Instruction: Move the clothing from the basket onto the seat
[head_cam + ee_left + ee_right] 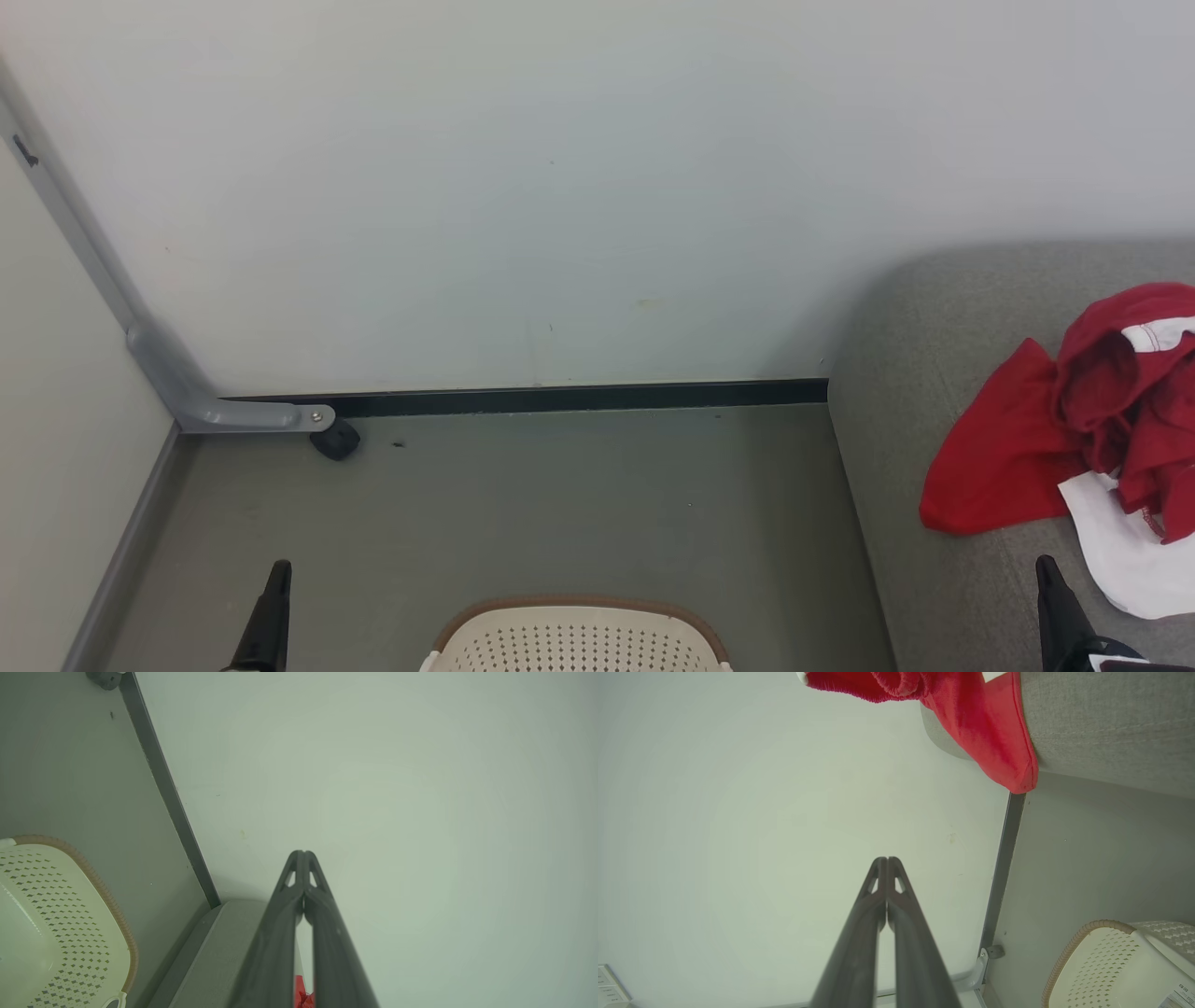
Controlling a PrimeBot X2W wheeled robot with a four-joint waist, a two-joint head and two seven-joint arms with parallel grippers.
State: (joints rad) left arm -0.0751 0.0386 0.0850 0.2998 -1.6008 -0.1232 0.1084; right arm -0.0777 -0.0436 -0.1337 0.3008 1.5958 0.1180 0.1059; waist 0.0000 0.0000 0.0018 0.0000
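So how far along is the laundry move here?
Looks done: red clothing lies heaped on the grey seat. In hand: nothing; left tool and right tool are shut, empty. Remaining: apparently nothing, since the visible part of the basket shows no fabric.

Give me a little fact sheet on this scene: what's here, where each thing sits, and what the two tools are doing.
clothing: red and white heap, lying on the seat
seat: grey, at the right, against the wall
basket: cream with a brown rim, on the floor; no clothing in the part that shows
left tool: shut, nothing at its tips, left of the basket
right tool: shut, nothing at its tips, over the seat beside the clothing
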